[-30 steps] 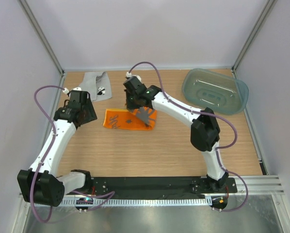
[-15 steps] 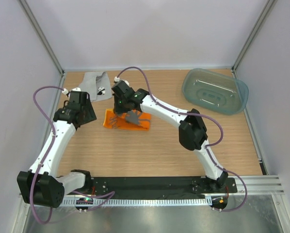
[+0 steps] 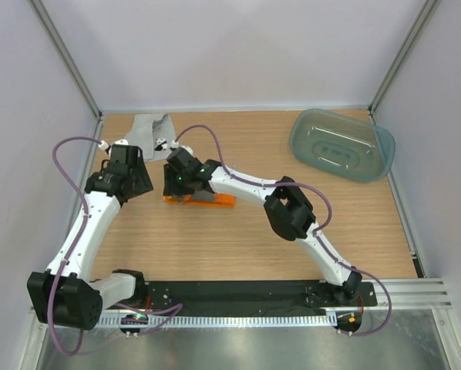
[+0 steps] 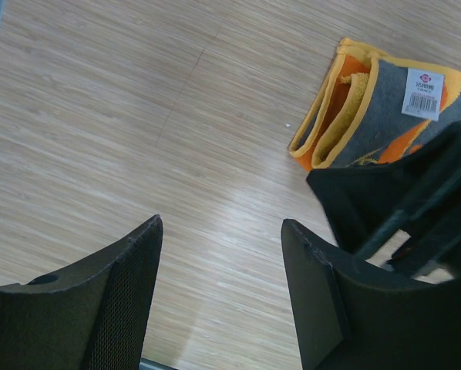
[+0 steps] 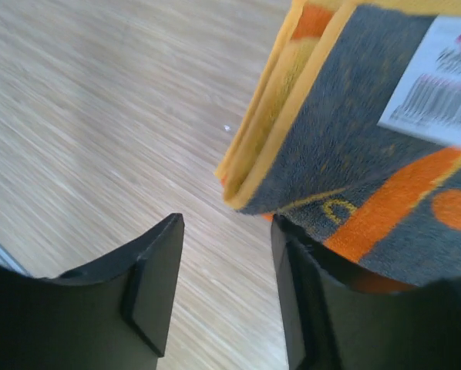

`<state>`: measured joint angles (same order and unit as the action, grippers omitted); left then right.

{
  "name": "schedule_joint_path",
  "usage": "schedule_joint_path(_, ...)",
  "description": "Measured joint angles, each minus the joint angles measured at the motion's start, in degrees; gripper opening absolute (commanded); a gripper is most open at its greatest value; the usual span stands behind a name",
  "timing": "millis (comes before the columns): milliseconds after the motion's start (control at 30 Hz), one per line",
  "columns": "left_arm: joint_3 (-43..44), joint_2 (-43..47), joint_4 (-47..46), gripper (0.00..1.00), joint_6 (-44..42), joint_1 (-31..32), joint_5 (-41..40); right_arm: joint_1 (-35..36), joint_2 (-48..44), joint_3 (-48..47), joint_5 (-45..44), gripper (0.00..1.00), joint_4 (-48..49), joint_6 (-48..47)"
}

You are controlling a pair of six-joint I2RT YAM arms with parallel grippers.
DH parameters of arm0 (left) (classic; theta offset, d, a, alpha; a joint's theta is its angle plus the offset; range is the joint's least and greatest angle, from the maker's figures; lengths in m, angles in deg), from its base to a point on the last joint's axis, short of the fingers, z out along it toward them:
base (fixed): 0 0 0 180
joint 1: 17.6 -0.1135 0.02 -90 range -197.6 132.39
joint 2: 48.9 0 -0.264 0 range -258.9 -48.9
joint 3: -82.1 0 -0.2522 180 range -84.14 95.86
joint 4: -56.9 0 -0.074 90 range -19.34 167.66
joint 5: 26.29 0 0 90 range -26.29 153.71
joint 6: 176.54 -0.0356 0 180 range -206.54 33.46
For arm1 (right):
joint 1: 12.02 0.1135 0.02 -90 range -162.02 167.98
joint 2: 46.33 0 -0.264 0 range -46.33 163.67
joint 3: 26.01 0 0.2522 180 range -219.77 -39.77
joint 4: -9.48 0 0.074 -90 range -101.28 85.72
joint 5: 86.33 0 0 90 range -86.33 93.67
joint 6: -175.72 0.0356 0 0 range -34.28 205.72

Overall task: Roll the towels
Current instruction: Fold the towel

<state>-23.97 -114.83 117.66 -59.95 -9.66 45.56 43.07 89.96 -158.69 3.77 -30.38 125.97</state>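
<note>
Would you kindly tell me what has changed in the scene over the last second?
The right gripper swept leftward across the table with the edge of the orange towel, folding the towel over into a narrower strip. It then opened and let the towel go. The left gripper, open above the table, the grey towel and the blue-green tub stayed where they were.

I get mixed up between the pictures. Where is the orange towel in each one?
Top external: orange towel just left of centre.
Left wrist: towel in the top right corner.
Right wrist: towel upper right, close up.
Shared landmark: its white barcode label, in both wrist views; not visible from the top.
</note>
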Motion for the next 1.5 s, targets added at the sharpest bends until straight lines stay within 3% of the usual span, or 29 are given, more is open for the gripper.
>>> schedule_joint_path(33,0.0,0.0,0.0,0.64,0.0,0.0,-0.1,0.1,0.5,0.8,0.7,0.66,0.9,0.5)
schedule_joint_path(100,0.0,0.0,0.0,0.64,0.0,0.0,-0.3,0.4,1.4,2.3,2.2,0.71,1.8,0.7)
schedule_joint_path(400,-0.1,0.0,0.0,0.64,0.0,-0.1,-1.4,0.4,-0.9,4.4,5.4,0.84,4.0,0.2)
schedule_joint_path(600,-0.5,0.0,0.0,0.62,0.0,-0.1,-0.9,-2.7,-16.9,17.7,6.0,0.84,6.1,0.0)
schedule_joint_path(800,-0.5,-3.5,-0.5,0.61,-0.1,1.2,1.4,-12.9,-32.4,34.0,5.5,0.82,8.1,-0.6)
schedule_joint_path(933,-0.5,-7.9,-0.5,0.63,-0.3,2.8,2.8,-18.2,-32.2,42.1,5.0,0.8,8.3,-1.5)
schedule_joint_path(1133,-0.4,-11.3,-0.6,0.64,-0.6,6.1,4.6,-16.9,-27.4,48.8,5.8,0.79,8.1,-2.6)
schedule_joint_path(1300,0.7,-14.8,-1.0,0.64,-1.5,8.2,6.3,-16.6,-26.3,48.9,7.0,0.65,11.6,-2.5)
schedule_joint_path(1333,0.7,-15.2,-1.1,0.64,-1.5,8.2,6.4,-16.6,-26.2,48.9,7.1,0.54,12.4,-2.6)
schedule_joint_path(1400,0.9,-15.9,-1.1,0.64,-1.6,8.2,6.4,-16.6,-25.7,49.5,7.6,0.44,13.5,-2.6)
schedule_joint_path(1433,0.9,-16.2,-1.1,0.64,-1.6,8.3,6.4,-16.7,-25.7,49.9,7.7,0.34,14.2,-2.5)
schedule_joint_path(1500,1.4,-17.2,-1.0,0.63,-1.5,8.7,6.2,-16.8,-25.7,51.1,7.8,0.26,15.4,-2.5)
